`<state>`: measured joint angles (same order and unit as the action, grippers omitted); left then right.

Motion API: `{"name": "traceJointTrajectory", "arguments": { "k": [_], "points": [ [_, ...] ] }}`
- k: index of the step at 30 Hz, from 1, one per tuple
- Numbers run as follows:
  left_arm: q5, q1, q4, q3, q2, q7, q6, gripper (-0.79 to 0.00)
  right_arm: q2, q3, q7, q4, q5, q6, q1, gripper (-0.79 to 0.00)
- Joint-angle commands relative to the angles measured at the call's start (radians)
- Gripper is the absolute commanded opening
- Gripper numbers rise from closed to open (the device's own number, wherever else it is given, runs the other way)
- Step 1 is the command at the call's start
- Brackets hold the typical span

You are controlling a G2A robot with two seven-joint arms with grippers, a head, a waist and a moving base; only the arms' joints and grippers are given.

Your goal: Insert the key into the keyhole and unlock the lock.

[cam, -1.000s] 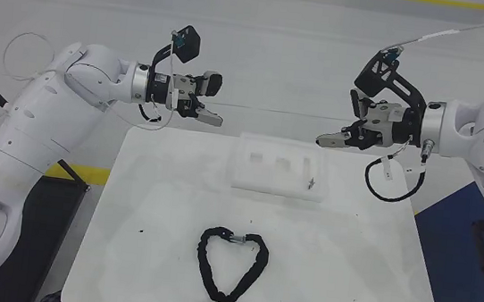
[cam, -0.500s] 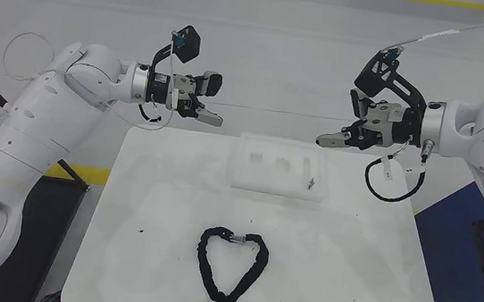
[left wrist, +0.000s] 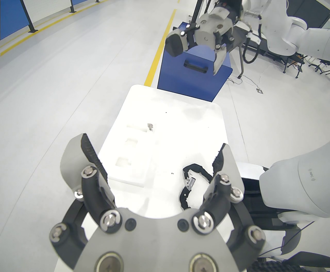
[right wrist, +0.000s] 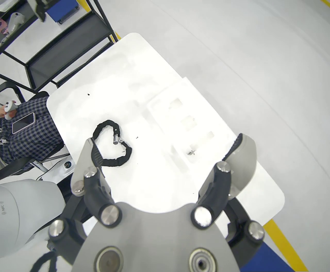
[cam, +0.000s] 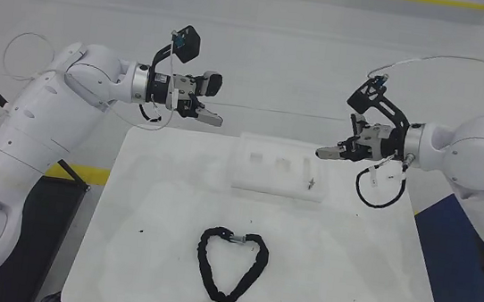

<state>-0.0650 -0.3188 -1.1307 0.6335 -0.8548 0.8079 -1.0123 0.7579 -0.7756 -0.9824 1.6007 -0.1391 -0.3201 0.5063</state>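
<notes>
One white foam tray (cam: pixel 261 181) holds the key (cam: pixel 309 183).

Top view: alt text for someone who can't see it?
A black fabric-sleeved chain lock lies looped on a white table; a small metal key sits in a white foam tray beyond it. The left gripper and right gripper hover open near the far edge.

I list, on the table (cam: pixel 347 253): tray (cam: pixel 261 178) at the far edge, middle; key (cam: pixel 309 181) in the tray's right end; chain lock (cam: pixel 231 267) in front of the tray, well apart. Left gripper (cam: pixel 212 116) beyond the far edge, left of the tray; right gripper (cam: pixel 325 151) by the tray's far right corner
</notes>
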Motion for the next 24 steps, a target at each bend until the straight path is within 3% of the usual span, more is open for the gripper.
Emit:
{"name": "traceJointTrajectory", "arguments": {
  "k": [1,8,16,24],
  "points": [
    [0.000,0.000,0.000,0.000,0.000,0.000,0.000,0.000,0.003,0.011,0.000,-0.021,-0.005,0.017,0.017,0.000],
    [0.000,0.000,0.000,0.000,0.000,0.000,0.000,0.000,0.031,0.065,0.024,-0.096,-0.015,0.141,0.057,0.000],
    [0.000,0.000,0.000,0.000,0.000,0.000,0.000,0.000,0.098,0.146,0.064,-0.205,-0.012,0.312,0.027,0.000],
    [0.000,0.000,0.000,0.000,0.000,0.000,0.000,0.000,0.183,0.240,0.052,-0.358,0.021,0.346,-0.017,0.000]
  ]
}}
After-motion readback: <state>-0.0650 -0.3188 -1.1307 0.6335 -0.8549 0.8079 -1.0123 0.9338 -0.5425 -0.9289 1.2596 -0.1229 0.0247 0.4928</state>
